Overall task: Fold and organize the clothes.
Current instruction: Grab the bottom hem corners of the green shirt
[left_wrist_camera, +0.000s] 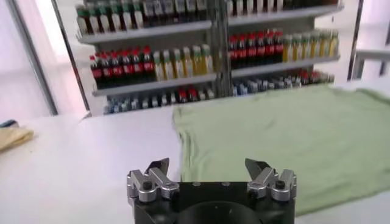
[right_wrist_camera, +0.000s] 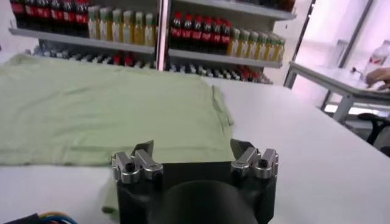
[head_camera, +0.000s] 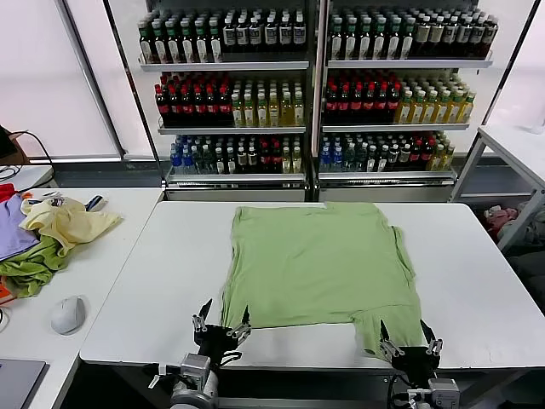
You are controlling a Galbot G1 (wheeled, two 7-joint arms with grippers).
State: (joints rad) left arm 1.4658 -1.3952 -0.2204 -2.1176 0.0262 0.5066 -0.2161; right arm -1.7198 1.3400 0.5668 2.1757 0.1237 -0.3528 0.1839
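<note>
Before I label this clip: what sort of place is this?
Probably a robot test room staged like a shop: drink bottles fill store shelves behind a white table holding a sage-green shirt, with spare garments alongside.

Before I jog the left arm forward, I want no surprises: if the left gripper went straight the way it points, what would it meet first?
Most likely the near hem of the green shirt. The left gripper stands open at the table's near edge, aimed across it. Height above the cloth is unclear, so it might skim over.
</note>
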